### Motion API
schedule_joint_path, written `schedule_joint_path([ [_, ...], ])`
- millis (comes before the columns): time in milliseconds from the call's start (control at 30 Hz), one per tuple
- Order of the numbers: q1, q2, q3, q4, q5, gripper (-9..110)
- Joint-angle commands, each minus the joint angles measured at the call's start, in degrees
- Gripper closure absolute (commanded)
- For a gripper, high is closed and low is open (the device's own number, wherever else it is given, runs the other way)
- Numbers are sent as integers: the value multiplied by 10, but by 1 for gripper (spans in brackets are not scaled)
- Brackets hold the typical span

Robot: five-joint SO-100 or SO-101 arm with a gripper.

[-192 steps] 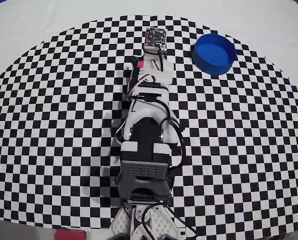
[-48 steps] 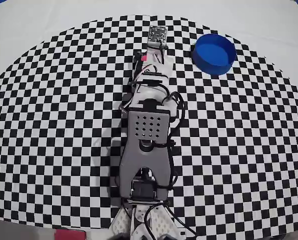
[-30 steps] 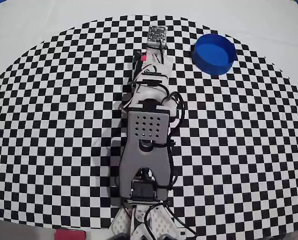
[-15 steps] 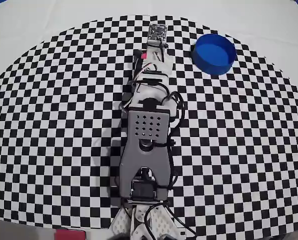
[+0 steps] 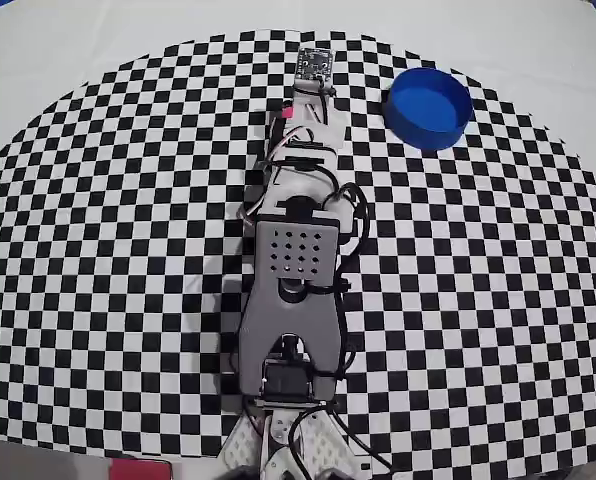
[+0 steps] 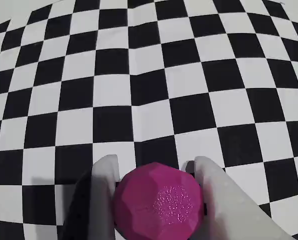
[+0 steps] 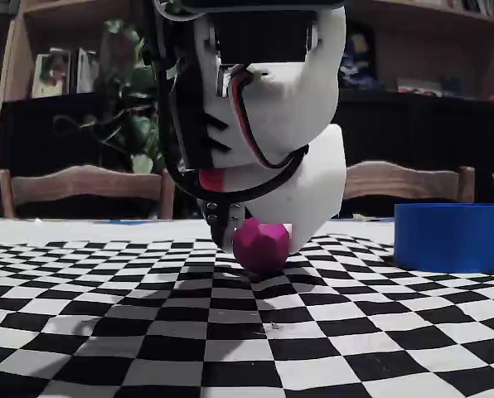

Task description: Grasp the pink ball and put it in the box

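The pink ball (image 6: 159, 202) sits between the two white fingers (image 6: 105, 195) of my gripper (image 6: 154, 167), and both fingers touch its sides. In the fixed view the pink ball (image 7: 261, 245) is down at the checkered cloth under the wrist, with my gripper (image 7: 262, 240) shut around it. The box (image 5: 429, 107), a round blue tub, stands to the upper right of the arm in the overhead view, a few squares from the wrist. From the side the box (image 7: 452, 236) is at the right edge. The arm (image 5: 296, 250) hides the ball from above.
A black-and-white checkered cloth (image 5: 128, 250) covers the table, with plain white surface (image 5: 78, 40) beyond its curved far edge. Chairs (image 7: 81, 186) and dark shelves stand behind the table in the fixed view.
Since 6.4 s ago the arm has stretched forward and lowered. Over the last second the wrist has crept slightly further toward the top of the overhead view. The box has not moved.
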Motion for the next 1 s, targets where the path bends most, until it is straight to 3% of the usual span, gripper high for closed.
schedule_joint_path([
  [0,0,39,-8,8,4,101],
  [967,36,350,228,13,4,101],
])
